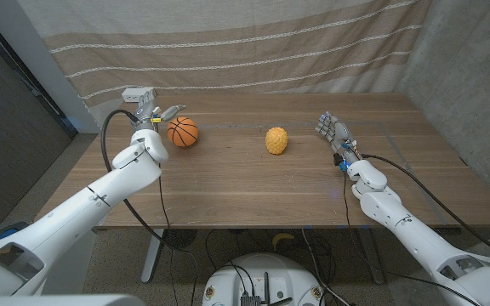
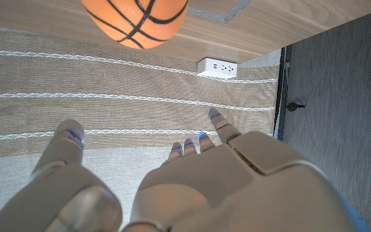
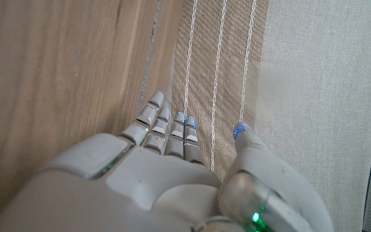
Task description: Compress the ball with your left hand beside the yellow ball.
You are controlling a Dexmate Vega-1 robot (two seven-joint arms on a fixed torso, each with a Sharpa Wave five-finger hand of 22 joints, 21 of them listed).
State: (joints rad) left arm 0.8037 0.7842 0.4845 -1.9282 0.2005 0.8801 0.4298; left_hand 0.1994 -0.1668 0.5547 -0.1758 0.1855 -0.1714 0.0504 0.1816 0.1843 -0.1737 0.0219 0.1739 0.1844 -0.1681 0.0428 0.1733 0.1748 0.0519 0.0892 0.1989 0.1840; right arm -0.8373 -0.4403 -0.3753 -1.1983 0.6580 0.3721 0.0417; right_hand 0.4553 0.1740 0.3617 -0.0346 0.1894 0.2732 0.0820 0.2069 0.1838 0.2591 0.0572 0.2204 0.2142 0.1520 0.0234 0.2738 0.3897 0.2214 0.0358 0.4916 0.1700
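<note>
Left hand (image 2: 192, 187) poised beside the basketball, squeeze not yet begun.

Seen over its own palm in the left wrist view, the left hand holds nothing, fingers spread apart and reaching past the far worktop (image 1: 253, 183) edge. In the head view the hand (image 1: 149, 109) sits just beside the basketball (image 1: 182, 132), which lies at about its 4 o'clock, apparently not touching. The yellow ball (image 1: 276, 140) rests well apart, at the basketball's 3 o'clock. The step looks like the approach; next the fingers must wrap around the basketball and press. The right hand (image 1: 333, 132) waits with fingers extended, empty.
</note>
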